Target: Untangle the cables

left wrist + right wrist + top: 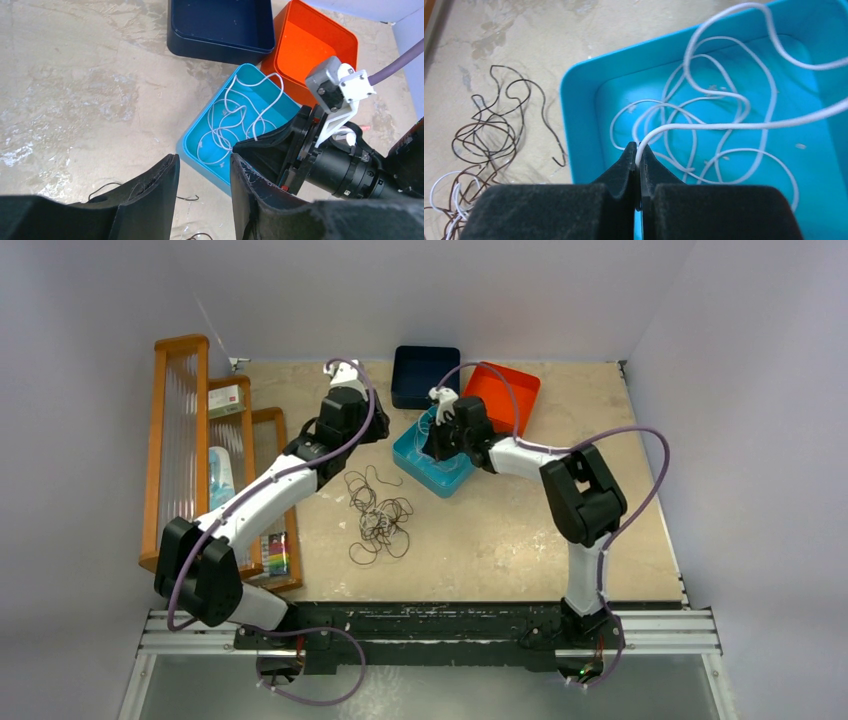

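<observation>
A loose tangle of dark cables [378, 517] lies on the table in front of the arms; in the right wrist view the same dark cables [489, 137] have a bit of white cable [446, 197] mixed in. Several loops of white cable [724, 107] lie in the light blue tray [579, 130]. My right gripper [639, 150] hovers over that tray, shut on a white cable that arcs off to the right. My left gripper [204, 167] stands open beside the light blue tray [197, 152], nothing between its fingers.
A dark blue tray [424, 375] and an orange tray [503, 395] stand behind the light blue tray [432, 465]. A wooden rack [205, 455] with small items runs along the table's left side.
</observation>
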`<state>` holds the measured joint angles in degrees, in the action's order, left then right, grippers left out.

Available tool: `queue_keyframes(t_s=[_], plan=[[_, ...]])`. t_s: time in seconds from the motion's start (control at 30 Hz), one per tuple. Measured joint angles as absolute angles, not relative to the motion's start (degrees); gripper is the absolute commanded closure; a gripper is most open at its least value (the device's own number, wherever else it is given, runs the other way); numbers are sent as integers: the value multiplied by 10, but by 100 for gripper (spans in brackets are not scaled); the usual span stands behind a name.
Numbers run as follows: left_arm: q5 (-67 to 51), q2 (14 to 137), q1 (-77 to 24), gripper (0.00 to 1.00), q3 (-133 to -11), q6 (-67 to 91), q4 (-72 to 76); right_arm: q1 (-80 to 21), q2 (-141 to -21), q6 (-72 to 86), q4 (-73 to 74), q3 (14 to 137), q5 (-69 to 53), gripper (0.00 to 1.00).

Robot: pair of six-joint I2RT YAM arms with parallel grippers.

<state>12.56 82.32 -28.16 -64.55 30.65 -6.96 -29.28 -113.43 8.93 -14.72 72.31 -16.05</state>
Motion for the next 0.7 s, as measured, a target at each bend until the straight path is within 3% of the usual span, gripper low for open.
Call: queue_keyframes(t_s=[0.27, 0.7], plan=[[133, 820, -282, 59, -638, 304, -81, -316, -1140, 89, -131, 731, -158, 72], [133, 820, -282, 59, -638, 304, -82, -313, -1013, 78, -60, 717, -80, 50]])
